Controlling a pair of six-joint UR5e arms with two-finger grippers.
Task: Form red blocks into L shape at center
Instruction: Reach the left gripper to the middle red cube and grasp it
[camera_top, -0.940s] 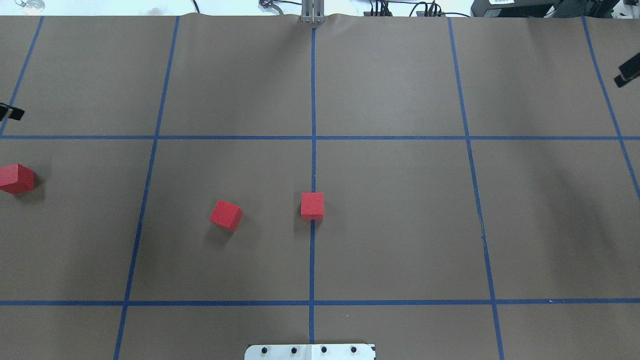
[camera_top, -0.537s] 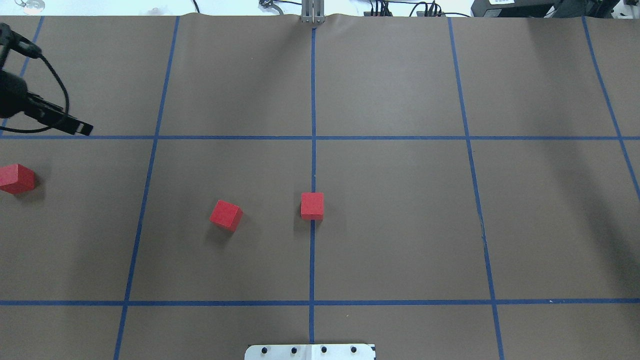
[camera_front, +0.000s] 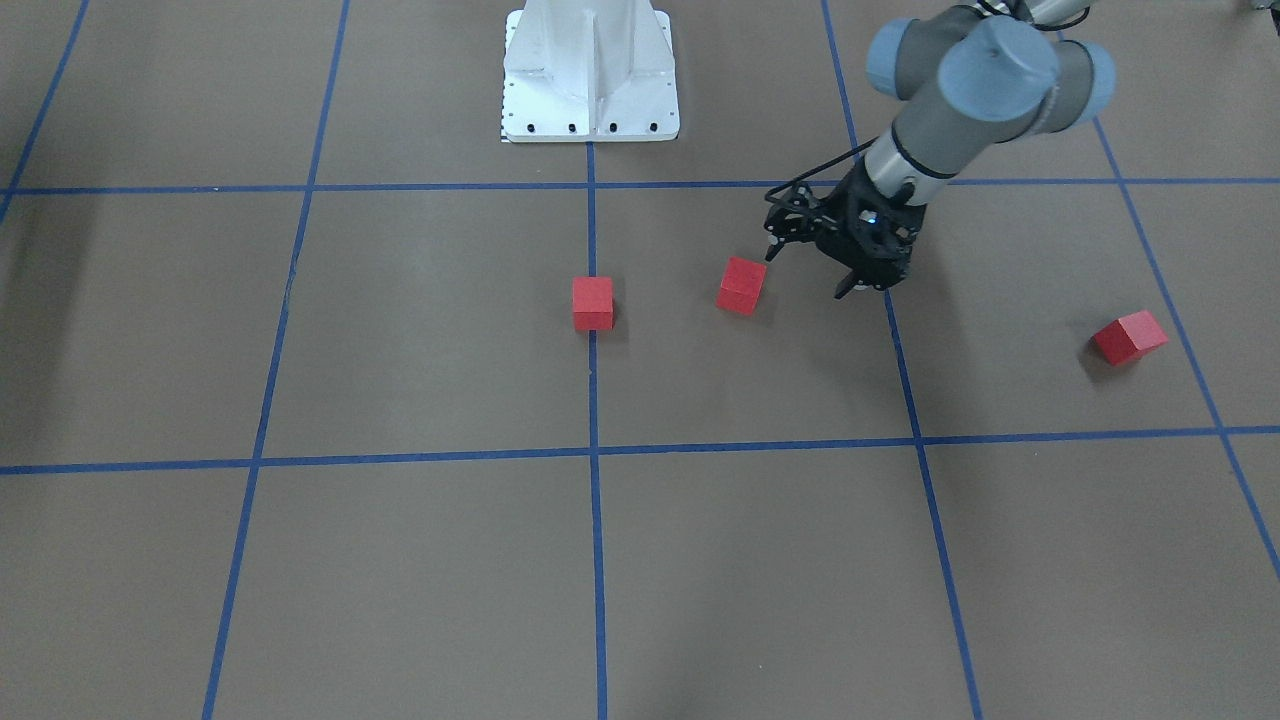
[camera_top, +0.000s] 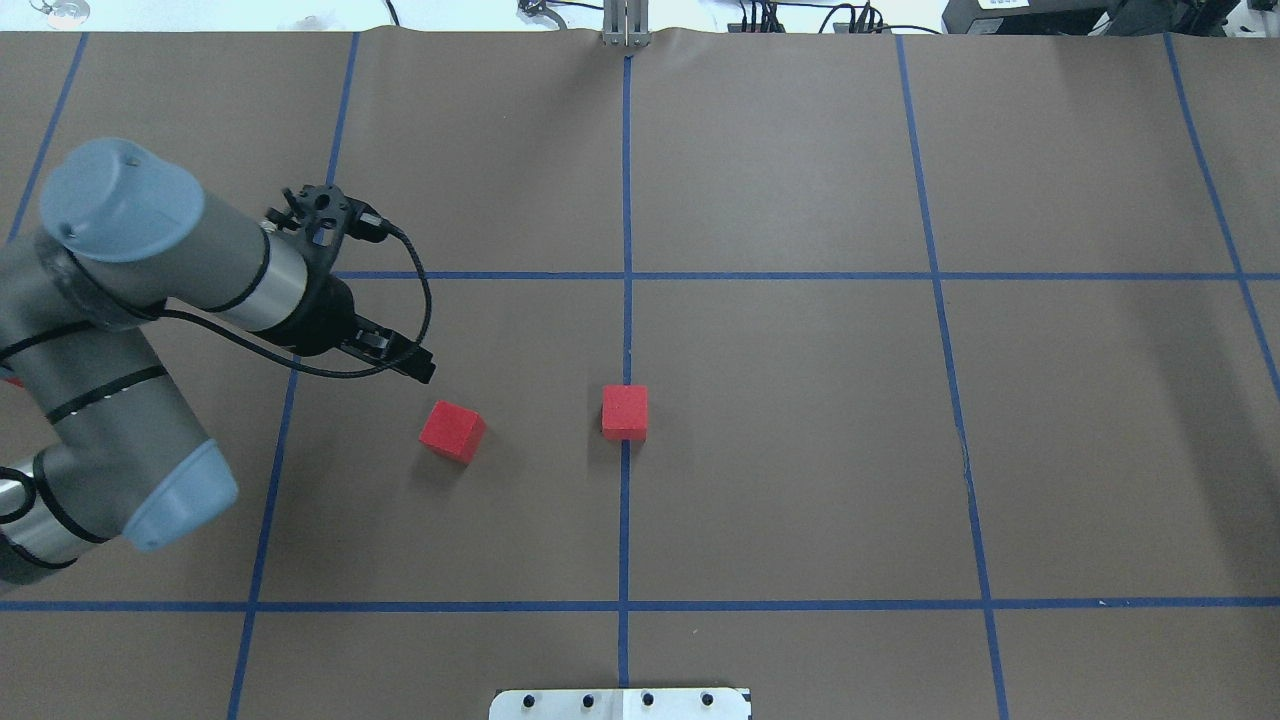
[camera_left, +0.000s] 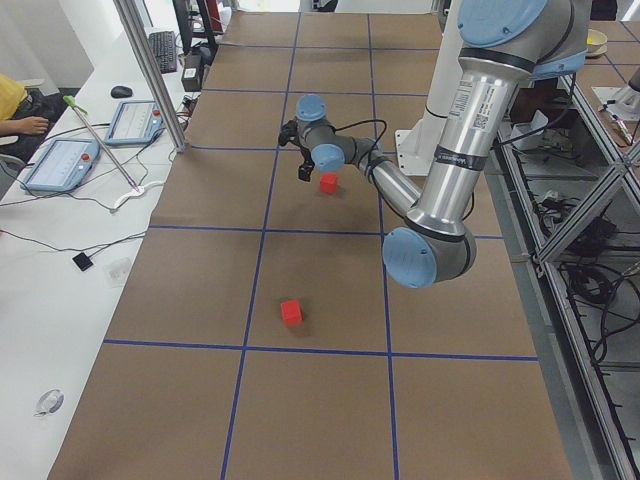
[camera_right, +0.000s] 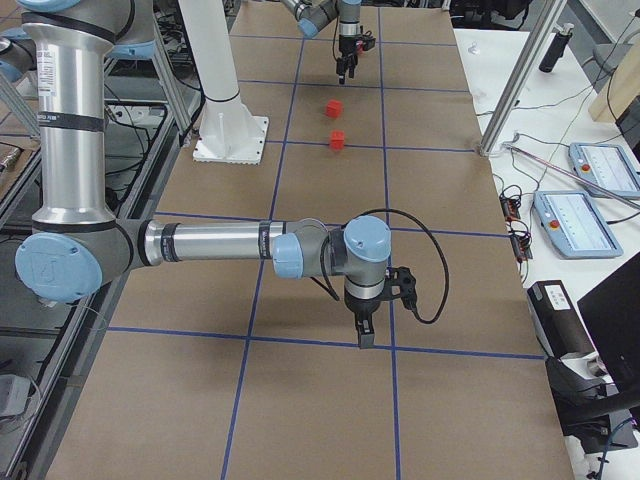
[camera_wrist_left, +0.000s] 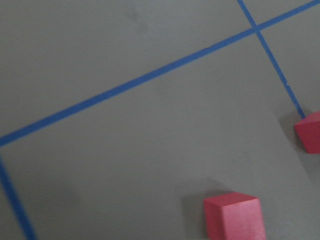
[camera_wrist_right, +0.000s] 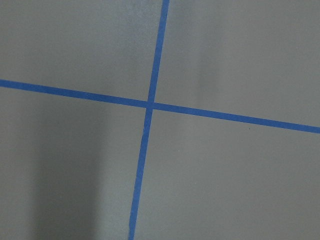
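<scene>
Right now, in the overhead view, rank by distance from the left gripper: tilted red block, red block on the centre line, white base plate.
1. tilted red block, just beside the left gripper, left of centre.
2. red block on the centre line, mid-table.
3. white base plate, at the view's bottom edge.

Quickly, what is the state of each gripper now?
Left gripper: wide open, holding nothing.
Right gripper: whether open or closed cannot be told; holding nothing.

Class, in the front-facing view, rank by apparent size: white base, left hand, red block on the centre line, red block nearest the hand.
1. white base
2. left hand
3. red block on the centre line and red block nearest the hand: alike, tied.
</scene>
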